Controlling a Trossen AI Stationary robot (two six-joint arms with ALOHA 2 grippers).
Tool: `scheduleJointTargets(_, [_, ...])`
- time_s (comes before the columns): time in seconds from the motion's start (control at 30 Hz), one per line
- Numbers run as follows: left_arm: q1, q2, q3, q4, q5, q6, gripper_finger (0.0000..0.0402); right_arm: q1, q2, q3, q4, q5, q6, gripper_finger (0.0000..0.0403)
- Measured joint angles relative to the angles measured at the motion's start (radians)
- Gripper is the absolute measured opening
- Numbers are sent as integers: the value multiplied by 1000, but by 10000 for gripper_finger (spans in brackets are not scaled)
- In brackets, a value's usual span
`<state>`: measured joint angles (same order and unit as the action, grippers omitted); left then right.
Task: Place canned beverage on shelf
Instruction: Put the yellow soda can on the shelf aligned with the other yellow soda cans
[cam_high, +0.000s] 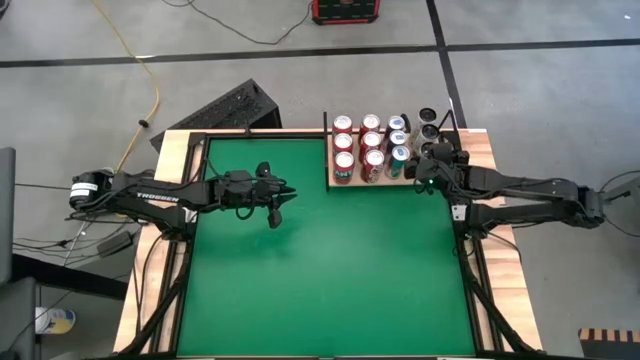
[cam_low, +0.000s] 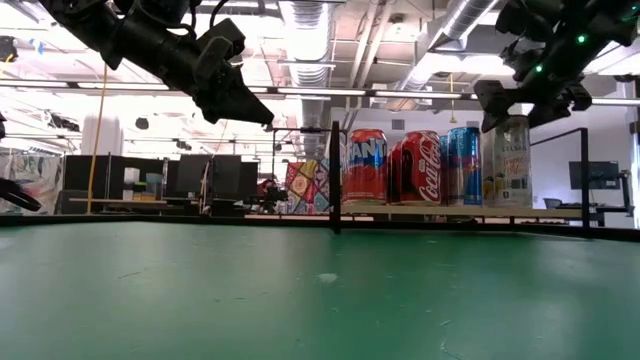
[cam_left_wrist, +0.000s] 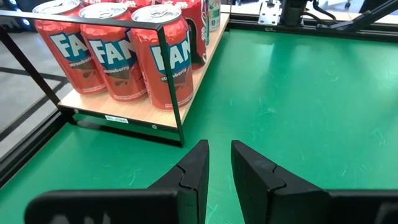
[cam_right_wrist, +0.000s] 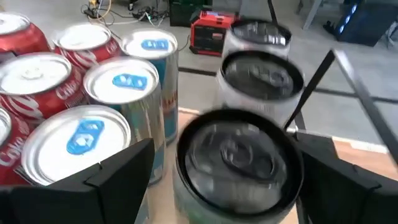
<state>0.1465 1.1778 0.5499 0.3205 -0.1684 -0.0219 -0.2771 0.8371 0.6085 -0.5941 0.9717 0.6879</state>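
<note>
Can (cam_right_wrist: 239, 162) — silver-bodied, dark-lidded — upright on shelf (cam_high: 348, 183); right gripper (cam_right_wrist: 217, 171) open.

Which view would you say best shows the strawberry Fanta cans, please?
The left wrist view: the Fanta cans stand close, labels readable. The high view gives their tops and part of their sides; the low view shows one from the side; the right wrist view shows none clearly.

Cans stand in rows on the shelf (cam_high: 392, 183) at the table's (cam_high: 320, 280) far edge, right of centre, with the right gripper (cam_high: 432, 165) above the shelf's rightmost row and the left gripper (cam_high: 278, 208) well left.
</note>
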Motion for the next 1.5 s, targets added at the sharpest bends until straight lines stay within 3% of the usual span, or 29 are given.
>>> scheduleJointTargets(0.4, [0,0,0,-1,0,0,56,12,0,187,-15,-13,-147,379])
scheduleJointTargets(0.63, [0,0,0,-9,0,0,56,85,1,258,-57,-283,-102,363])
scheduleJointTargets(0.83, [0,0,0,-14,7,0,56,152,40,251,-146,-307,-4,266])
scheduleJointTargets(1.13, [0,0,0,-16,7,-6,56,129,113,250,-160,-285,-35,24])
scheduleJointTargets(1.37, [0,0,0,-16,7,-7,56,87,125,250,-214,-285,-26,43])
scheduleJointTargets(1.5, [0,0,0,-16,7,-4,56,54,125,250,-254,-285,-27,26])
